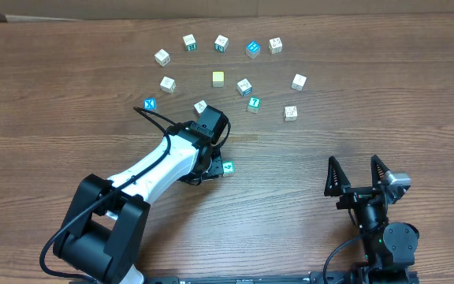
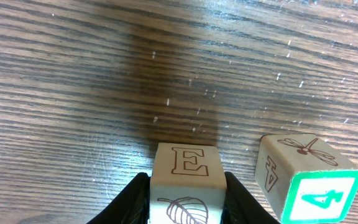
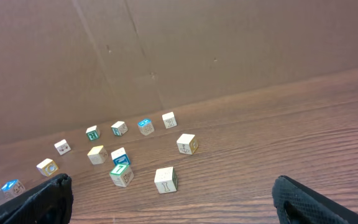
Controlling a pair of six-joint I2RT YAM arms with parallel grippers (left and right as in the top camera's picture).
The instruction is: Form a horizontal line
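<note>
Left wrist: my left gripper [image 2: 187, 208] clamps the E cube [image 2: 186, 163]; best set it square beside the 4 cube [image 2: 319, 198] to its right.

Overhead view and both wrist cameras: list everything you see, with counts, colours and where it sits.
yellow cube: one, plain pale yellow, middle of the scatter
X cube: one, blue, left end of the scatter
7 cube: one, teal, right of centre
other cubes: ten, mostly white, a few green or blue, in a loose arc on the far side
4 cube: one, green-framed, beside the E cube, apart from it
E cube: one, pale wood, between the left fingers
table: one, brown wood
cardboard wall: one, brown, behind the table
left gripper: one, black, closed on the E cube
right gripper: one, black, open, empty, near right
</note>
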